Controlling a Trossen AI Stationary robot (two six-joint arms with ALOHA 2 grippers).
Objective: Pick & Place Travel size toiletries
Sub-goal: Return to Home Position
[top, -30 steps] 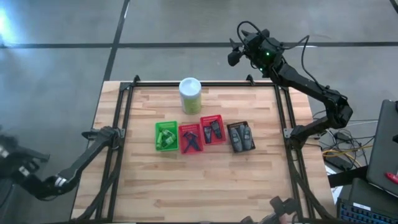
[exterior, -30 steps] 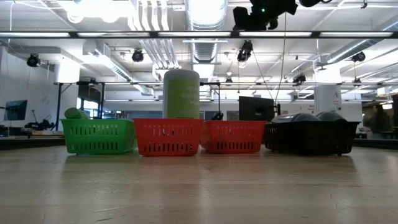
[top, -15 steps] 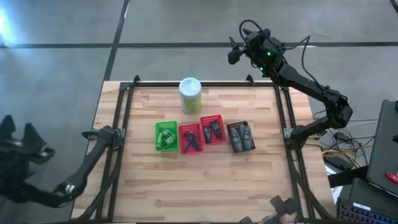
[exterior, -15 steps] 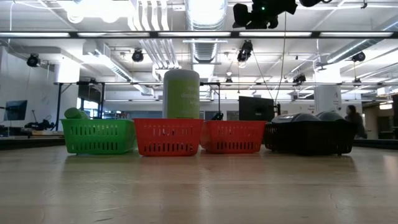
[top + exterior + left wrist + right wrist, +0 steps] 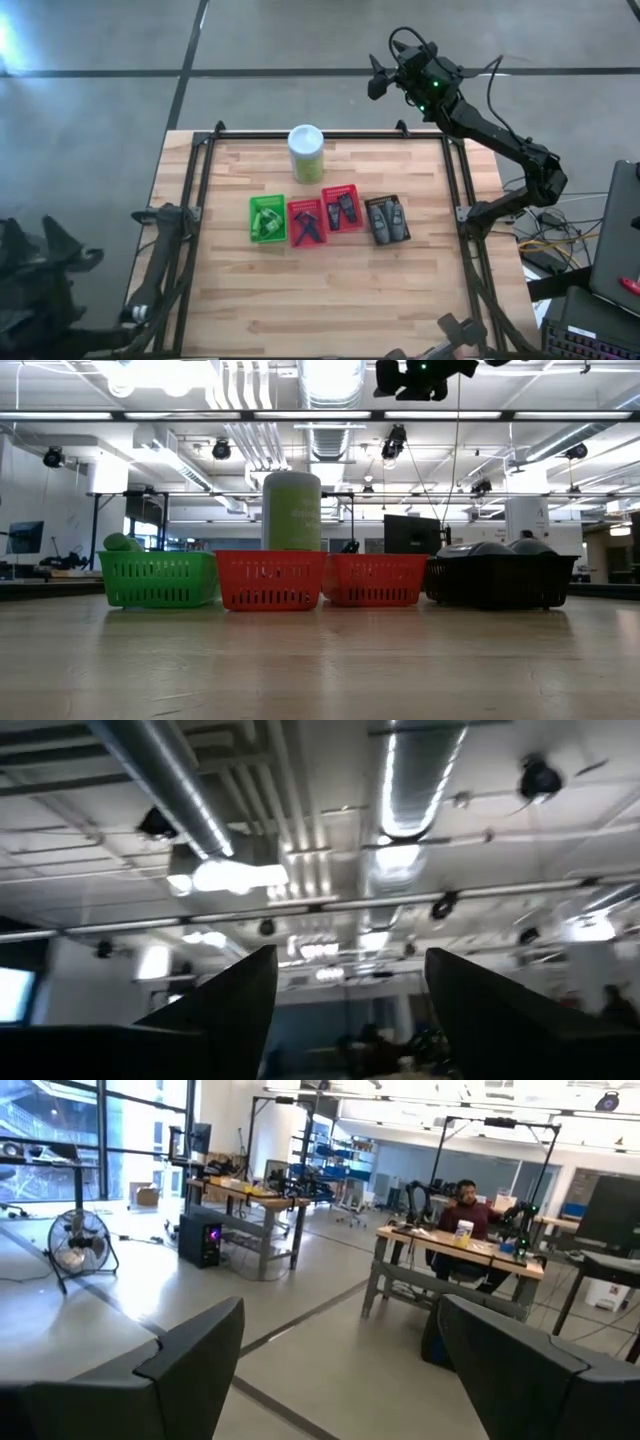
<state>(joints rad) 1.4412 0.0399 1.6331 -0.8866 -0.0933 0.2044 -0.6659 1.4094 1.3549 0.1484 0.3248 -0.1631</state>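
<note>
The travel size toiletries lie in a row of small baskets at mid table. Green mini tubes (image 5: 265, 217) fill the green basket (image 5: 158, 579). Thin black razors (image 5: 306, 224) lie in a red basket (image 5: 270, 580). Dark tubes (image 5: 343, 208) sit in the second red basket (image 5: 375, 580). Grey oval bottles (image 5: 387, 220) fill the dark basket (image 5: 500, 583). My left gripper (image 5: 68, 243) is off the table's left near corner, open, aimed at the ceiling (image 5: 350, 1010). My right gripper (image 5: 383, 76) hangs open beyond the far edge (image 5: 340, 1370), high in the low view (image 5: 420, 375).
A tall pale-green canister with a white lid (image 5: 305, 152) stands behind the baskets near the far edge. A black frame rail (image 5: 200, 190) borders the wooden table. Bare wood lies between the baskets and the near edge. A person sits at a desk (image 5: 465, 1205) in the room beyond.
My left arm has swung beside the table's left near corner, and its gripper has come nearer the table and tipped upward. My right gripper has stayed about where it was. The baskets and toiletries have not moved.
</note>
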